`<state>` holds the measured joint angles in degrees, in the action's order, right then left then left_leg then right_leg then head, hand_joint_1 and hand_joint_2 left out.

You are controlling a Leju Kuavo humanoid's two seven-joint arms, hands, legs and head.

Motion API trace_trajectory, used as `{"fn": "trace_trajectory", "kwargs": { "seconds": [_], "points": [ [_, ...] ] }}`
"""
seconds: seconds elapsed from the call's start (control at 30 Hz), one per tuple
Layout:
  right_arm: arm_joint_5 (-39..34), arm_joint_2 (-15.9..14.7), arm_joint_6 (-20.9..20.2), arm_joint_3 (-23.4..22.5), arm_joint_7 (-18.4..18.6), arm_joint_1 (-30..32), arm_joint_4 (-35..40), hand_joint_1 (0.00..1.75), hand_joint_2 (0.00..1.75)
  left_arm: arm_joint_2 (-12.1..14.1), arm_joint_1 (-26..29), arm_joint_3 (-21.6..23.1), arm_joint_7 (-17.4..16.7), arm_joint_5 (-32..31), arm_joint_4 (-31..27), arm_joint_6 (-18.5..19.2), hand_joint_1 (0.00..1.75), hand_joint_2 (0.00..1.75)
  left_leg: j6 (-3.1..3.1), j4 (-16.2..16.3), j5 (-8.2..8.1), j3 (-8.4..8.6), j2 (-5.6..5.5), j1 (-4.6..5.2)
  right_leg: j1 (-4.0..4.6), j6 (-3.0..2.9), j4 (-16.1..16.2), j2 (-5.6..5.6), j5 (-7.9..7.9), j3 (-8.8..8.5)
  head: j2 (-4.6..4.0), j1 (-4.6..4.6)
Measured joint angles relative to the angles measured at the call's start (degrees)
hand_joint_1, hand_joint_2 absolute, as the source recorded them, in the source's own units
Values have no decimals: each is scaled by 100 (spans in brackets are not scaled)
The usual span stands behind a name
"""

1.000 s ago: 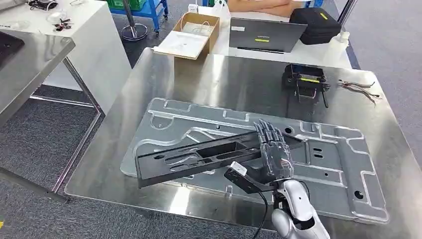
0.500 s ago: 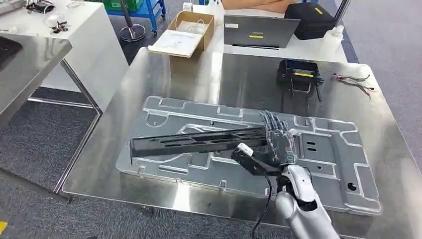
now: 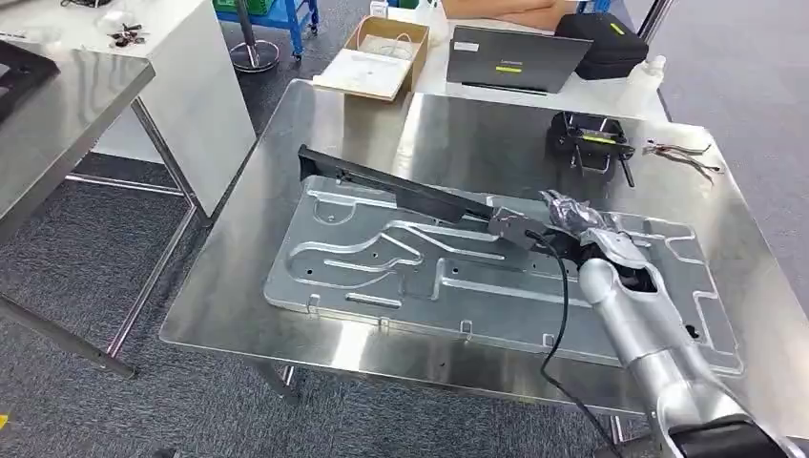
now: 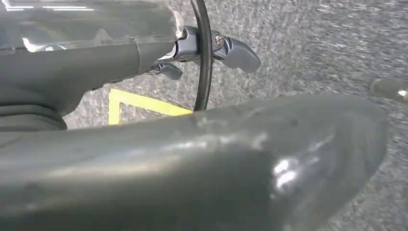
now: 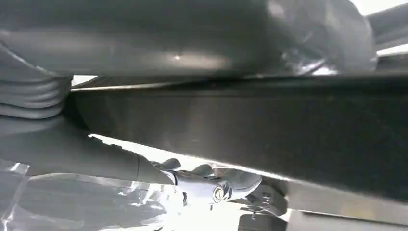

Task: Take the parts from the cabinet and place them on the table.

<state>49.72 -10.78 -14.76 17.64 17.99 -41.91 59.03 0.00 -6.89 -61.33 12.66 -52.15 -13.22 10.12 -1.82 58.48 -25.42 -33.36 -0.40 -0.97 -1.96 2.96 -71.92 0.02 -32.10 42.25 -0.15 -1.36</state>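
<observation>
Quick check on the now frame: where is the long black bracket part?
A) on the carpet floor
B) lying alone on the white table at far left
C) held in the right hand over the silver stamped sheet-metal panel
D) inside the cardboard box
C: the right hand grips one end of the long black bracket part, which slants over the silver stamped sheet-metal panel on the steel table.

Long black bracket angled over stamped metal panel, on steel table.
</observation>
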Motion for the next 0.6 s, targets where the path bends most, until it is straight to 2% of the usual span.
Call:
{"fn": "trace_trajectory", "kwargs": {
  "seconds": [0.03,0.07,0.1,0.13,0.17,0.2,0.23,0.27,0.33,0.37,0.4,0.43,0.5,0.53,0.57,0.6],
  "points": [
    [2,-13,-11,39,0,-88,-105,0,0,0,5,0,-4,0,0,0,0,0,-17,0,13,-28,1,37,38,-27,-340,1,-120,138,0,0],
    [2,-24,-17,76,-2,-167,-214,0,0,0,14,0,-11,2,0,0,0,0,-34,0,25,-37,2,75,81,-73,-436,1,-115,152,0,0],
    [2,-24,-9,105,-26,-253,-319,0,0,0,23,0,-11,4,0,0,0,0,-46,0,33,-36,4,120,150,-158,-240,4,23,24,0,0],
    [2,-24,24,144,-54,-351,-442,0,0,0,27,-4,-11,13,0,0,0,0,-56,0,38,-29,7,167,209,-275,148,6,222,-220,0,0],
    [2,-28,52,175,-70,-450,-539,0,0,2,20,-9,-11,20,0,0,0,0,-69,-1,47,-24,7,223,303,-453,735,13,453,-566,0,0],
    [2,-35,66,186,-70,-530,-577,0,0,-4,13,-9,-9,17,2,2,0,0,-90,-9,60,-26,12,223,427,-651,1211,32,568,-862,0,0],
    [4,-41,72,199,-70,-556,-594,0,0,-77,-12,-9,-7,17,24,11,0,0,-73,0,52,-38,13,295,434,-768,1316,110,548,-884,0,-33],
    [4,-46,83,210,-70,-600,-642,0,0,-33,-2,-13,-4,20,26,7,0,0,-67,-15,70,-47,-1,256,470,-770,1374,70,592,-875,0,-15],
    [4,-52,92,240,-79,-629,-732,0,0,-28,6,-20,2,20,28,11,0,0,-21,-69,133,-54,-8,224,469,-830,1424,61,653,-874,0,-11],
    [7,-52,94,249,-76,-631,-751,0,0,0,16,-22,4,17,26,7,0,0,12,-127,157,-26,-12,275,418,-837,1568,57,741,-942,0,-9],
    [7,-50,94,264,-79,-630,-780,0,0,-11,33,-22,4,20,31,7,0,0,31,-42,107,-53,-10,262,366,-737,1703,8,844,-1011,0,-15],
    [7,-48,96,280,-79,-633,-808,0,0,-9,30,-22,4,11,31,13,0,0,88,163,-69,-159,-5,242,342,-727,1755,5,872,-1028,0,-15],
    [7,-48,131,310,-87,-640,-843,0,0,7,36,-24,7,20,31,4,0,0,208,1032,-530,-568,-2,138,303,-682,1753,-4,892,-992,0,-15],
    [7,-44,162,325,-111,-636,-871,0,0,18,53,-26,7,20,31,4,0,0,270,1424,-670,-746,2,84,285,-660,1745,-4,889,-980,0,-15],
    [7,-41,166,341,-122,-632,-896,0,0,20,69,-31,9,24,31,4,0,0,327,1584,-673,-815,6,34,260,-626,1729,-1,887,-966,0,-17],
    [7,-41,179,352,-129,-632,-915,0,0,22,81,-37,17,39,31,4,0,0,381,1453,-553,-744,10,-6,225,-586,1696,4,878,-950,0,-15]
  ]
}}
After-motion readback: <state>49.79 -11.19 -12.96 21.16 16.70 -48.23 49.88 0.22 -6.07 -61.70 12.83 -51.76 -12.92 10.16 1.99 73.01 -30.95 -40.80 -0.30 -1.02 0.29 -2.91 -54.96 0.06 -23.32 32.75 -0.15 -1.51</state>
